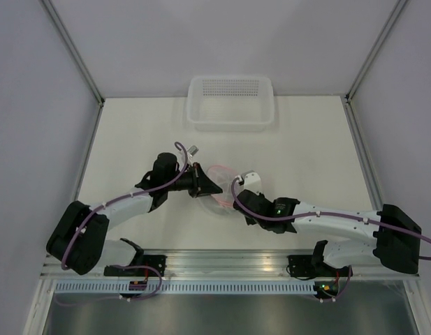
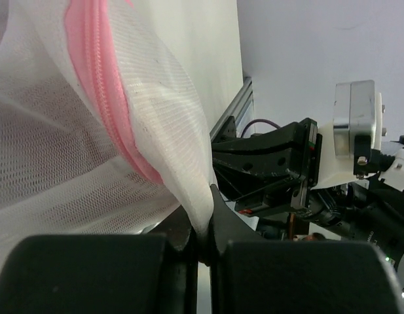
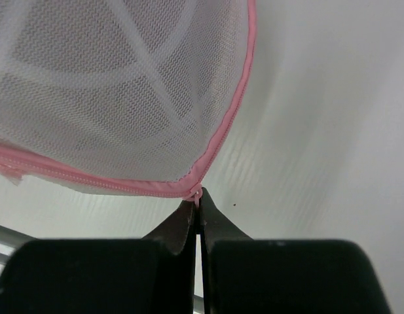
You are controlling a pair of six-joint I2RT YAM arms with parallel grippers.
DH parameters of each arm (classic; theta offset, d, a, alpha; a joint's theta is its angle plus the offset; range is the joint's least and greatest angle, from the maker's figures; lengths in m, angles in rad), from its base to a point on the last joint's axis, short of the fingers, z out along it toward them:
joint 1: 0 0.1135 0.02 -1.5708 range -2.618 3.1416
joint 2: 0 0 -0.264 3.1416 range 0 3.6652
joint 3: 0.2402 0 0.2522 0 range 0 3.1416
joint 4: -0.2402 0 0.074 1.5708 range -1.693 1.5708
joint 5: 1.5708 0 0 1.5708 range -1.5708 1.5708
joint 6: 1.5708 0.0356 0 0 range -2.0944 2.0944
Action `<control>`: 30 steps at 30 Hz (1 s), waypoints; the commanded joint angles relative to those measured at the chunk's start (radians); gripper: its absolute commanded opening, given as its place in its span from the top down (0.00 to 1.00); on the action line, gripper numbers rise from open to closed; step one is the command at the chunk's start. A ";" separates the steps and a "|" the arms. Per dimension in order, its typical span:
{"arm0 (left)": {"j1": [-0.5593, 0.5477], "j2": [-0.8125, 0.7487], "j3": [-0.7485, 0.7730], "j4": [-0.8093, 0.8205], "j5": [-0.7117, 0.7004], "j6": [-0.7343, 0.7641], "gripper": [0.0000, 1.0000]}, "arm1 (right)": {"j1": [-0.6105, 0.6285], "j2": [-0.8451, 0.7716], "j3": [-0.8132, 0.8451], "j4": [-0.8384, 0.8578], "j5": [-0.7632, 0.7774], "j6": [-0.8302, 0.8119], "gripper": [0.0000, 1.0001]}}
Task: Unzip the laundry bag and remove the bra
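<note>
The laundry bag (image 1: 221, 185) is a small white mesh pouch with pink zipper trim, held up over the table's middle between my two grippers. My left gripper (image 1: 209, 187) is shut on a fold of its white mesh (image 2: 192, 196), with the pink zipper (image 2: 100, 78) running above. My right gripper (image 1: 237, 202) is shut on the pink zipper pull (image 3: 199, 195) at a corner of the bag (image 3: 116, 91), where the zipper (image 3: 222, 127) bends. The zipper looks closed. The bra is hidden; only pale bands show through the mesh.
A clear rectangular plastic basket (image 1: 230, 102) stands at the table's back middle. The right arm's wrist (image 2: 300, 163) sits close to the left gripper. The metal rail (image 1: 222, 262) runs along the near edge.
</note>
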 commanded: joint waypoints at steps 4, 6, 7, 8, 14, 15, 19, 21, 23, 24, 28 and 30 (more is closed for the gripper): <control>0.040 0.156 0.192 0.055 0.250 0.175 0.98 | -0.004 0.001 0.031 -0.117 0.075 0.011 1.00; 0.040 0.202 0.273 0.076 0.290 0.184 0.98 | -0.004 -0.048 0.027 -0.102 0.067 0.001 1.00; 0.042 0.230 0.303 0.075 0.290 0.181 0.98 | -0.005 -0.068 0.027 -0.087 0.066 -0.003 0.99; 0.042 0.279 0.356 0.090 0.301 0.179 0.98 | -0.004 -0.103 0.027 -0.079 0.060 -0.006 1.00; 0.043 0.466 0.461 0.246 0.342 0.009 0.51 | -0.004 -0.160 0.039 -0.057 0.043 -0.024 0.99; 0.043 0.468 0.440 0.262 0.318 0.000 0.42 | -0.004 -0.157 0.039 -0.051 0.035 -0.024 1.00; 0.034 0.328 0.299 0.109 0.116 0.052 0.15 | -0.004 -0.142 0.031 -0.024 0.006 -0.027 1.00; 0.026 0.199 0.213 -0.020 -0.016 0.073 0.12 | -0.004 -0.139 0.018 0.012 -0.028 -0.033 1.00; 0.023 0.103 0.124 -0.066 -0.110 0.063 0.09 | -0.004 -0.134 0.007 0.044 -0.063 -0.050 1.00; 0.022 0.019 0.098 -0.082 -0.132 0.052 0.08 | -0.004 -0.131 0.002 0.077 -0.106 -0.061 0.99; -0.018 -0.126 0.039 -0.151 -0.202 -0.002 0.03 | -0.005 -0.120 -0.016 0.147 -0.200 -0.087 1.00; -0.034 -0.147 0.044 -0.160 -0.207 -0.009 0.03 | -0.004 -0.117 -0.022 0.165 -0.223 -0.091 1.00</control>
